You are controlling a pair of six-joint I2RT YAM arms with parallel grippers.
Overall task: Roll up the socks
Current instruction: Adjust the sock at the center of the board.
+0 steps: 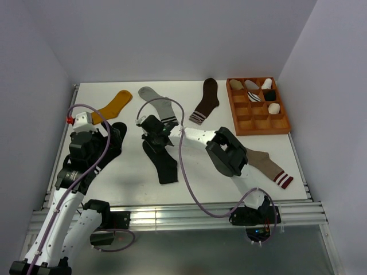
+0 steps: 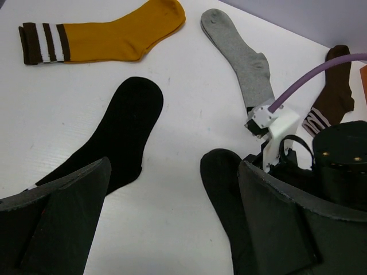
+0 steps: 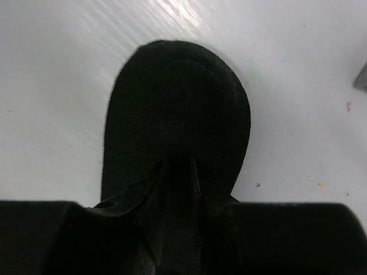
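A plain black sock [image 1: 163, 162] lies in the middle of the table, toe towards the far side. My right gripper [image 1: 153, 130] is down on its toe end [image 3: 172, 97], and the fingers [image 3: 198, 177] stand close together, pinching a raised fold of the black fabric. A second black sock [image 2: 123, 134] lies to the left, partly under my left arm, its white-striped cuff partly showing. My left gripper [image 2: 175, 166] hangs open above the left black sock, holding nothing. At the right a taupe sock [image 1: 265, 165] with a maroon-and-white cuff lies partly under the right arm.
Along the far side lie a mustard sock [image 1: 114, 103], a light grey sock [image 1: 156, 102] and a dark brown sock [image 1: 207, 99]. A wooden compartment tray [image 1: 277, 126] holding rolled socks sits at the far right. The right arm's purple cable [image 1: 182, 166] arcs over the table.
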